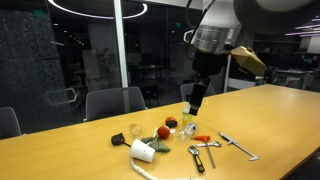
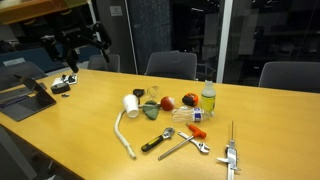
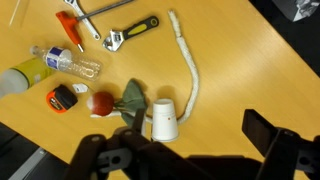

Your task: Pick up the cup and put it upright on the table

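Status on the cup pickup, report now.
Pincer open, empty, off the table. Cup on its side. White cord and green object close beside it.

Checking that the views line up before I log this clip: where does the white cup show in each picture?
In an exterior view: the cup lies low, left of centre.
In an exterior view: the cup sits left of centre, mid-height.
Wrist view: the cup, lower centre.
Shared landmark: the red round object nearby.
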{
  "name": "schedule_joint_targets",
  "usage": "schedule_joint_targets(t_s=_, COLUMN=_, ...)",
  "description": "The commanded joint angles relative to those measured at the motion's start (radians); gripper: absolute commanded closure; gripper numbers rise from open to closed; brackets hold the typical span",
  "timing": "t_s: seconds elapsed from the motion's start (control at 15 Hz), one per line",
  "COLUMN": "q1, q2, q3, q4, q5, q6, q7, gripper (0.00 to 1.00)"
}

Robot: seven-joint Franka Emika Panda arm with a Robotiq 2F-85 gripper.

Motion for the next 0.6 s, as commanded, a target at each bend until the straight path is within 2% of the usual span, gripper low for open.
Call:
schedule_joint_targets(t_s=0.0, q1=0.018, q2=0.103, q3=-0.031, q4=0.008, q5=0.020, q6=0.156, q7=-0.036, gripper=0.00)
schedule_joint_targets(t_s=0.33, q1=0.011, q2=0.258, q3=-0.075, q4=0.007, q5=0.034, q6=0.309, q7=-0.085, gripper=0.00)
schedule_joint_targets(t_s=0.53, q1=-0.006, q2=0.377, q3=-0.078, q4=0.033, q5=0.035, q6=0.384, q7=-0.073, gripper=0.00)
